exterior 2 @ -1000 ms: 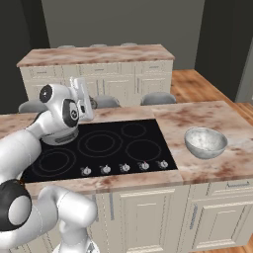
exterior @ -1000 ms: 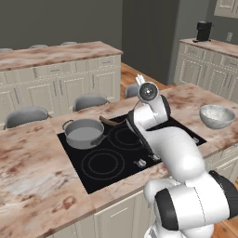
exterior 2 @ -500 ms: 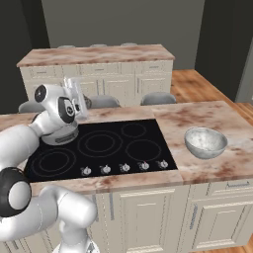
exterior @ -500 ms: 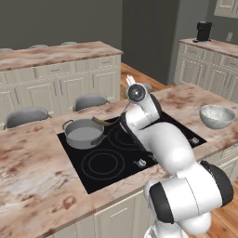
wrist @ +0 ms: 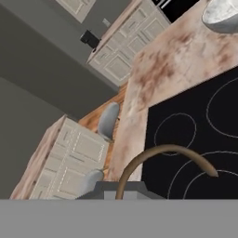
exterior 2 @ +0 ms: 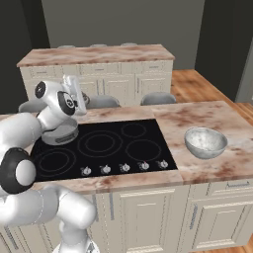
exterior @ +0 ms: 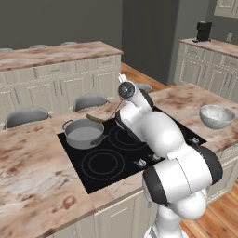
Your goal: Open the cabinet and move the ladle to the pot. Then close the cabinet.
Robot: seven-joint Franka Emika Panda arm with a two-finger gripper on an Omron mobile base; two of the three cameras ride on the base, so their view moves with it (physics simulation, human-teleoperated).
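Observation:
My gripper (exterior: 120,98) is shut on the ladle (exterior: 99,116), a slender brown one whose dark bowl hangs just behind the far right rim of the grey pot (exterior: 83,132). The pot (exterior 2: 60,133) stands on the left rear of the black cooktop (exterior: 125,148). From the right base, the gripper (exterior 2: 79,96) is above and just right of the pot. In the hand view the ladle's curved handle (wrist: 162,151) arcs up from the shut jaws over the cooktop (wrist: 200,135). A corner of a cream wall cabinet (exterior: 228,7) shows at top right; I cannot tell how its door stands.
A metal bowl (exterior: 216,116) sits on the marble counter (exterior: 32,176) right of the cooktop. Grey stools (exterior: 90,100) line the island's far side. A second island (exterior 2: 99,54) runs behind. A dark coffee machine (exterior: 203,31) stands on the far right counter.
The arm has swung left over the cooktop, carrying the ladle closer to the pot. Pot and bowl have stayed put.

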